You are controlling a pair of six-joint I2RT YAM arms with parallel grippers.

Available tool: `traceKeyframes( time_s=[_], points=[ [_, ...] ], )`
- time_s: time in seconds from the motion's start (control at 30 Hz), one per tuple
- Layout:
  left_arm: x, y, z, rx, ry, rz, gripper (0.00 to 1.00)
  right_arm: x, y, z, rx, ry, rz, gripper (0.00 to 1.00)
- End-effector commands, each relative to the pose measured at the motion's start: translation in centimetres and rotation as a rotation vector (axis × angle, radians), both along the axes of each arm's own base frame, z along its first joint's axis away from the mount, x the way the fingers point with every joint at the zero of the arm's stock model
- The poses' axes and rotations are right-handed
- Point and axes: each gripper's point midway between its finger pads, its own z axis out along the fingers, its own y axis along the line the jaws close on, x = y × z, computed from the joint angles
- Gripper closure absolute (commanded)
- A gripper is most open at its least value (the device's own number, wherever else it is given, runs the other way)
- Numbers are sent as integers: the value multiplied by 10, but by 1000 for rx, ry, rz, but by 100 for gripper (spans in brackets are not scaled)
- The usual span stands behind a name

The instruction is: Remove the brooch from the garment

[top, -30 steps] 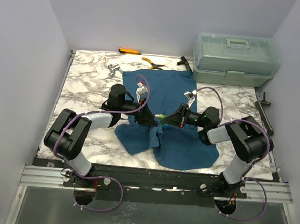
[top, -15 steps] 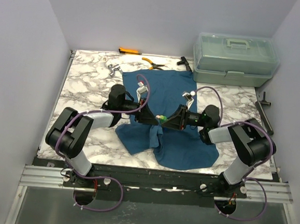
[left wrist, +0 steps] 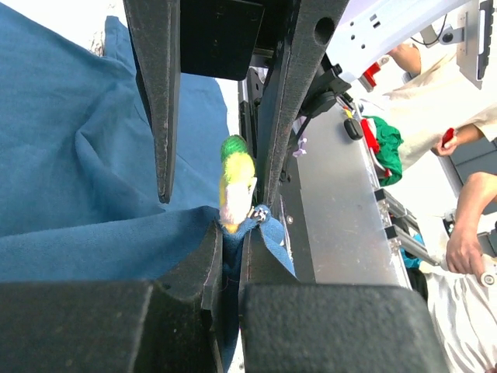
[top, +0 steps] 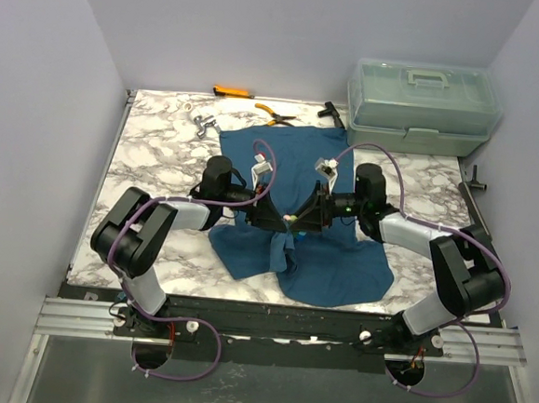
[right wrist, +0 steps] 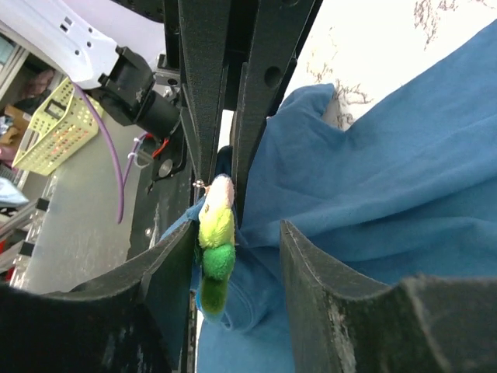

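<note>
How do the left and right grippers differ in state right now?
The left gripper is shut; the right gripper stands open. The left gripper pinches a fold of the garment at the base of the brooch; the right gripper only flanks the brooch. Both face each other, tip to tip, at the brooch.

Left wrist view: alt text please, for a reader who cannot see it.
The left gripper, at the bottom edge, has its fingers pinched shut on a fold of the teal garment just under the brooch, whose green, yellow and white beads stick up. The right gripper points in from the top, its fingers open on either side of the brooch.
</note>
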Motion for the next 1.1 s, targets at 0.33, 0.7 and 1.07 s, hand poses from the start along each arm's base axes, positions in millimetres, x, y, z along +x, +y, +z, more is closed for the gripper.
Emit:
traceKeyframes(
  time_s=[0.33, 0.7, 1.07],
  points=[
    [-2, -8, 7, -11, 7, -46, 100, -6, -3, -3, -61, -10, 57, 63],
    [8, -11, 4, 9, 17, -5, 78, -12, -1, -5, -62, 6, 63, 99],
    [66, 44, 15, 47, -56, 293, 20, -11, -3, 1, 13, 104, -39, 99]
  ],
)
